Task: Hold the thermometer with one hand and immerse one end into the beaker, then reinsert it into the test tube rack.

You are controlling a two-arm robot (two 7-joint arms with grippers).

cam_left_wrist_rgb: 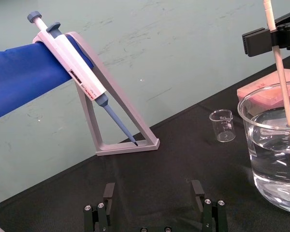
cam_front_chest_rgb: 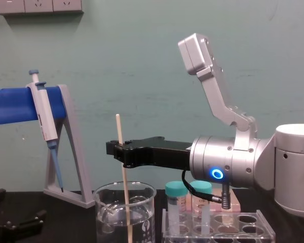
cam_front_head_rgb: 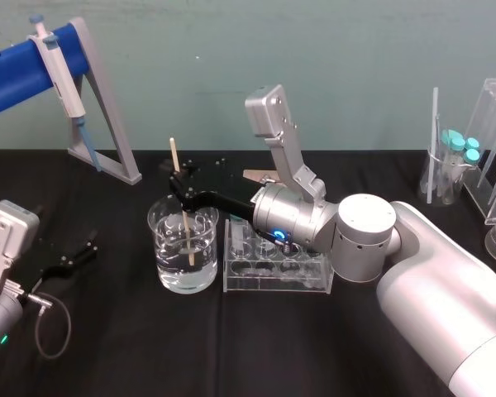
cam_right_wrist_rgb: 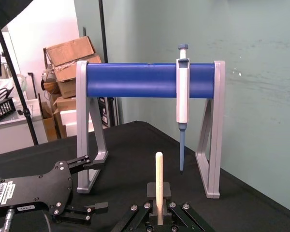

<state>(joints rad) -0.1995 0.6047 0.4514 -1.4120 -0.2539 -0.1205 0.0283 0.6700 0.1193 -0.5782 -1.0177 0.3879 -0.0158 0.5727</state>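
The right claw [cam_front_head_rgb: 179, 184] pinches the thermometer [cam_front_head_rgb: 184, 222] on its upper part, the lower end dipping into the water of the beaker [cam_front_head_rgb: 155, 231] just beneath the claw; light, stiff, slick and probably brittle, it wants a gentle hold there, while the left claw [cam_front_head_rgb: 73, 258] lies spread, well apart.

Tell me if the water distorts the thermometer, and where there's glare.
Left wrist view: the thermometer looks faintly kinked at the waterline in the beaker. Head view: bright highlights on the beaker rim; left gripper idle, open. Chest view: the ring light behind the right gripper glows blue, no flare.
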